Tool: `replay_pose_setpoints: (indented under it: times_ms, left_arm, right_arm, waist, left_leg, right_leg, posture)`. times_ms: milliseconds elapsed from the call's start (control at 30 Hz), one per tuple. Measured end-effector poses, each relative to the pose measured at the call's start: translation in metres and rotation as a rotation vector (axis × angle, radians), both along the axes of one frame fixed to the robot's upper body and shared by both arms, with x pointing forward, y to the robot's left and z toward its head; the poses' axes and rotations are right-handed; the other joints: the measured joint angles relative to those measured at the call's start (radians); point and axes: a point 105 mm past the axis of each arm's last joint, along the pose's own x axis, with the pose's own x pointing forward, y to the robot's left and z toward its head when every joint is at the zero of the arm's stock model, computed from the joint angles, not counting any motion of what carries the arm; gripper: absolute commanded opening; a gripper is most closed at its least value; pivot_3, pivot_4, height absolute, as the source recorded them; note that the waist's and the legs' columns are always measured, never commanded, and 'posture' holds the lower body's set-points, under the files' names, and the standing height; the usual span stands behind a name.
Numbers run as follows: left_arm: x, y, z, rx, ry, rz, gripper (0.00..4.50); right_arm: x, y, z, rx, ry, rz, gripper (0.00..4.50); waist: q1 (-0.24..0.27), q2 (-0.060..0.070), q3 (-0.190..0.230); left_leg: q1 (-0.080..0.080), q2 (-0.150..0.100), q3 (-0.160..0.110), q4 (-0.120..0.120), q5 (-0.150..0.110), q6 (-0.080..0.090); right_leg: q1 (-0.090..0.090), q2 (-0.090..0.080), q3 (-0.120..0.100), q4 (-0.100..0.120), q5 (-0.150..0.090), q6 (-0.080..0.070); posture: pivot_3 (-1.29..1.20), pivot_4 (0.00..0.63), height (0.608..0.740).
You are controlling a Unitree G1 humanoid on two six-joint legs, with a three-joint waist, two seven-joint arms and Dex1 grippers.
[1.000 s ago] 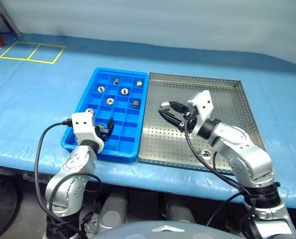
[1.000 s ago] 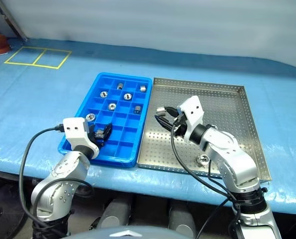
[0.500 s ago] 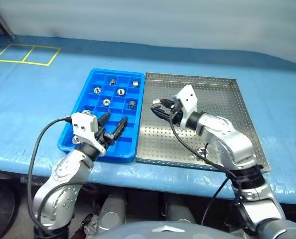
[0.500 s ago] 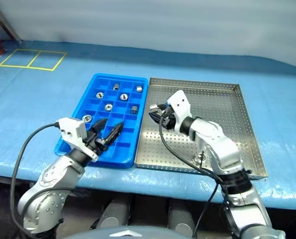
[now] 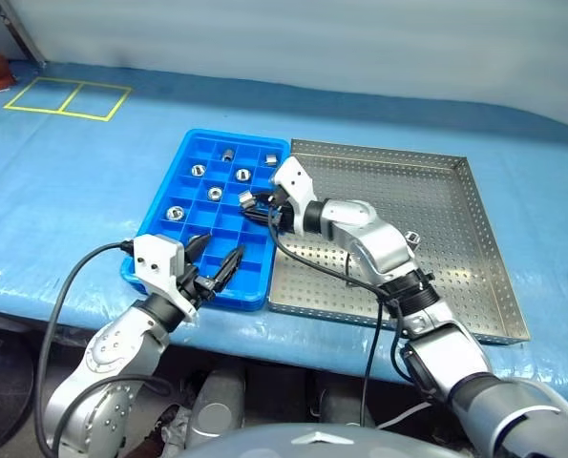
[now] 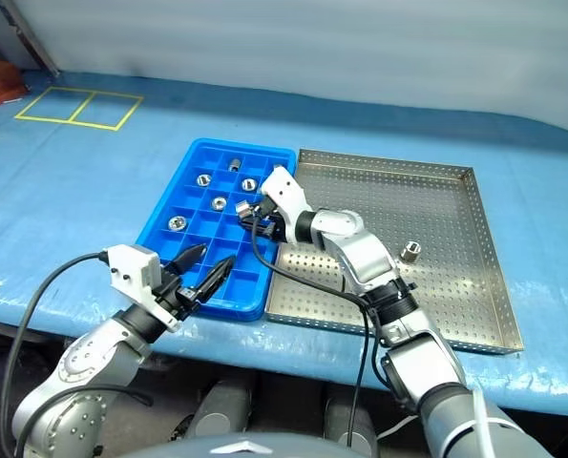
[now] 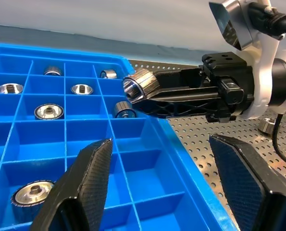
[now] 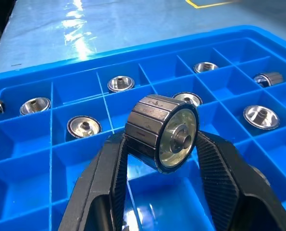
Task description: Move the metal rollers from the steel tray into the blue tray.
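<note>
Starting at the left: left hand (image 5: 219, 264) spread and empty, hovering over the near right corner of the blue tray (image 5: 183, 153), fingers aimed toward about 2 o'clock. Eight metal rollers (image 5: 177, 213) seated singly in compartments, mostly of that tray's far half, near rows bare but for one. Next across: right hand (image 5: 252, 204) pinching one roller (image 8: 160, 132) between its two fingers (image 8: 111, 166), reaching across from the steel tray side toward 10 o'clock and hanging above the tray's right columns, roughly mid-depth. Held roller tipped on its side, bore pointing nearly level rather than up, so its axis lies across the cell below instead of standing in it. Judged key relation: empty compartment directly beneath the pinched roller, at 6 o'clock from the fingertips; a short descent and release looks sufficient, right arm clearly the nearer one. Farther right: steel tray (image 5: 455, 164) on the blue tabletop (image 5: 93, 181), one more roller (image 5: 410, 238) standing on its floor near the right arm's elbow.
</note>
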Motion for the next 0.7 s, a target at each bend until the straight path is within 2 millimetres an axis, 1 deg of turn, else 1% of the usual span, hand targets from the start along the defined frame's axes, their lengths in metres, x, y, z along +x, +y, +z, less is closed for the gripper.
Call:
replay_pose_setpoints:
  times_ms: [167, 300, 433, 500, 533, 633, 700]
  left_arm:
    - [0.0, -0.003, -0.001, 0.004, 0.004, -0.002, 3.51]
    - [0.0, -0.003, -0.002, 0.011, 0.003, 0.0, 3.51]
    - [0.0, -0.005, -0.002, 0.012, 0.002, -0.004, 3.51]
    - [0.0, -0.005, -0.002, 0.012, 0.001, -0.005, 3.56]
    - [0.0, -0.005, -0.001, 0.013, 0.0, -0.006, 3.56]
    - [0.001, -0.006, 0.001, 0.013, -0.008, -0.008, 3.56]
    - [0.002, -0.006, 0.002, 0.012, -0.014, -0.011, 3.56]
  right_arm:
    - [0.007, 0.008, -0.01, -0.026, 0.015, 0.004, 1.81]
    - [0.009, 0.013, -0.012, -0.027, 0.021, 0.003, 1.81]
    - [0.013, 0.014, -0.014, -0.018, 0.035, -0.009, 1.81]
    - [0.013, 0.014, -0.016, -0.017, 0.047, -0.011, 2.53]
    - [0.013, 0.014, -0.017, -0.017, 0.051, -0.01, 2.76]
    - [0.014, 0.015, -0.013, 0.004, 0.041, -0.013, 3.69]
    - [0.016, 0.012, -0.007, 0.021, 0.027, -0.027, 3.69]
  waist:
    - [0.013, 0.0, 0.0]
    - [0.02, 0.0, 0.0]
    - [0.025, 0.0, 0.0]
    - [0.026, 0.0, 0.0]
    - [0.027, 0.0, 0.0]
    - [0.027, 0.0, 0.0]
    - [0.026, 0.0, 0.0]
  left_leg:
    - [0.0, 0.0, 0.0, -0.001, 0.0, 0.0]
    - [0.0, 0.0, 0.0, -0.002, 0.0, -0.001]
    - [0.0, 0.0, 0.0, -0.002, 0.0, -0.001]
    - [0.0, 0.0, 0.0, -0.002, 0.0, -0.001]
    - [0.0, 0.0, 0.0, -0.002, 0.0, -0.001]
    - [0.0, 0.0, 0.0, -0.002, 0.0, -0.001]
    - [0.0, 0.0, 0.0, -0.002, 0.0, -0.001]
  right_leg:
    - [-0.001, 0.0, 0.0, 0.0, 0.0, 0.0]
    - [-0.001, 0.0, 0.0, 0.0, 0.0, 0.0]
    - [-0.001, 0.0, 0.0, 0.0, 0.0, -0.001]
    - [-0.001, 0.0, 0.0, 0.0, 0.0, -0.001]
    - [-0.002, 0.0, 0.0, 0.0, 0.0, -0.001]
    - [-0.002, 0.0, 0.0, 0.0, 0.0, -0.001]
    - [-0.002, 0.0, 0.0, 0.0, 0.0, 0.0]
  posture:
    - [0.41, 0.15, 0.74]
    - [0.41, 0.15, 0.74]
    - [0.4, 0.15, 0.74]
    - [0.4, 0.15, 0.74]
    - [0.4, 0.15, 0.74]
    - [0.39, 0.15, 0.74]
    - [0.38, 0.15, 0.74]
